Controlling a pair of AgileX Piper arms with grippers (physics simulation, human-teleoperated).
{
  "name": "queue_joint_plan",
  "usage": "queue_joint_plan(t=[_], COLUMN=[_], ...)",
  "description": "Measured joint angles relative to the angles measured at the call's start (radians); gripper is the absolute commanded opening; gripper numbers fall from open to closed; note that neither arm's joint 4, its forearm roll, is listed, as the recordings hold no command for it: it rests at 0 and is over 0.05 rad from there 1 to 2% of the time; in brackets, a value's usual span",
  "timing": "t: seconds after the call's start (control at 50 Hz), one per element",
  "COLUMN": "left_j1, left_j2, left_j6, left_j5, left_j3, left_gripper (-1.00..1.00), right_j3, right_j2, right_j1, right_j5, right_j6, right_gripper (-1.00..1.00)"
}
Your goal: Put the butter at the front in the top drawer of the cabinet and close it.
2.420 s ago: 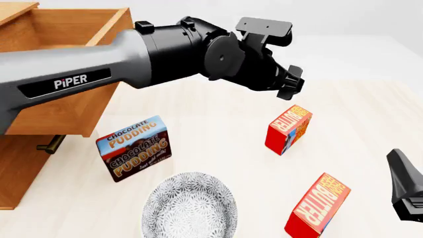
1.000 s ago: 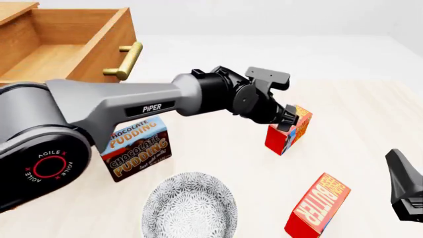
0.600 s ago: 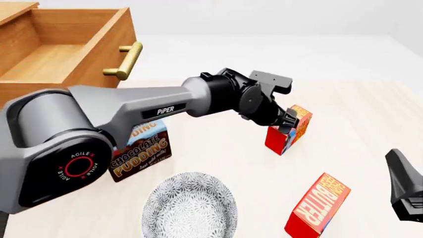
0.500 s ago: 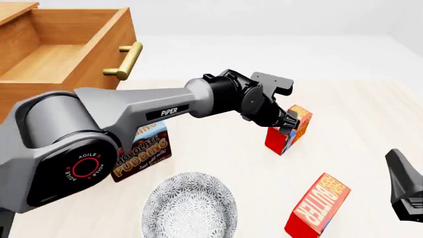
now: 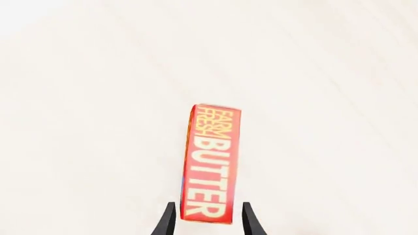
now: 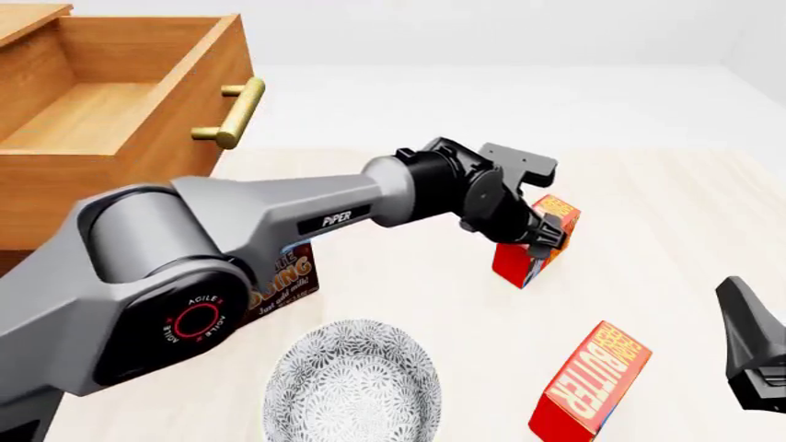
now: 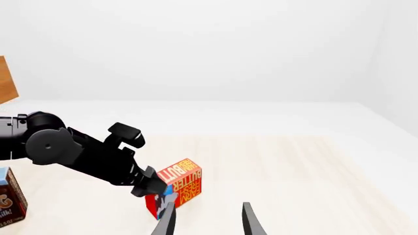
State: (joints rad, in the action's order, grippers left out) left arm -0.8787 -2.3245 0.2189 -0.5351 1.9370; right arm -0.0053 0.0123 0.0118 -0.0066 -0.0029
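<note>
The left gripper point(image 5: 209, 221) has pushed further out than a moment ago, its jaws spread to either side of the near end of the far butter carton point(image 6: 537, 241) — not clamped. The task's butter point(image 6: 592, 379), a glossy red box, stands on the plain white surface point(image 6: 687, 212) between the left gripper's jaws, which hang apart — the top drawer point(image 6: 117, 101) gapes open.
</note>
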Motion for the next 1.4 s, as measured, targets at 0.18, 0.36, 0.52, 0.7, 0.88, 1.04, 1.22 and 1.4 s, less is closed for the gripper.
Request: queue_joint_plan(t=[0.18, 0.36, 0.52, 0.7, 0.88, 1.04, 1.22, 1.4], left_j1=[-0.003, -0.002, -0.001, 0.0, 0.001, 0.003, 0.003, 0.0], left_j2=[-0.019, -0.042, -0.065, -0.095, -0.127, -0.157, -0.196, -0.212], left_j6=[-0.003, -0.007, -0.009, -0.009, -0.008, -0.006, -0.002, 0.014], left_j5=[-0.014, -0.03, -0.043, -0.056, -0.071, -0.087, -0.106, -0.118], left_j3=[0.027, 0.057, 0.084, 0.119, 0.156, 0.194, 0.241, 0.266], left_gripper=[1.0, 1.0, 1.0, 1.0, 1.0, 1.0, 1.0, -1.0], right_j3=[0.0, 0.0, 0.0, 0.0, 0.0, 0.0, 0.0, 0.0], right_j2=[0.0, 0.0, 0.0, 0.0, 0.0, 0.0, 0.0, 0.0], right_j1=[0.0, 0.0, 0.0, 0.0, 0.0, 0.0, 0.0, 0.0], right_j5=[0.0, 0.0, 0.0, 0.0, 0.0, 0.0, 0.0, 0.0], right_j6=[0.0, 0.0, 0.0, 0.0, 0.0, 0.0, 0.0, 0.0], right_gripper=[1.0, 1.0, 1.0, 1.0, 1.0, 1.0, 1.0, 1.0])
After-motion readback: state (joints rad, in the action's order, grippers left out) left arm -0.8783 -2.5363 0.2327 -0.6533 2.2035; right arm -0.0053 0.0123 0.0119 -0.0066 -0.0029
